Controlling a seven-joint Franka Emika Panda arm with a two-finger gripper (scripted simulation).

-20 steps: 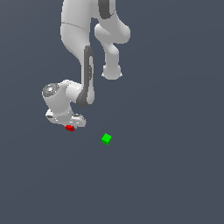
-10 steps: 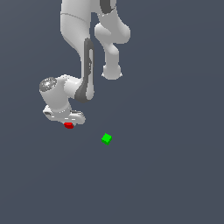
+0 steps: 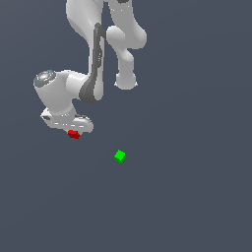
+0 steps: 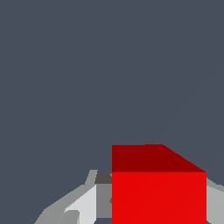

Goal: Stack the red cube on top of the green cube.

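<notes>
Claw point(image 3: 74, 132) gripping red cube point(image 3: 74, 134), green cube point(image 3: 119, 156) apart

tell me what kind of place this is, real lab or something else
Most likely a physics simulation, not a real lab. The floor is one flat, featureless grey surface. The red cube at the end effector and the green cube are plain, untextured blocks, and the white arm looks smoothly rendered.

The worktop point(image 3: 197, 197) is a uniform dark grey-blue surface. It fills the background of the exterior view and of the wrist view point(image 4: 65, 65). It carries no markings, seams or visible edges. Its finish is matte and evenly lit.
</notes>
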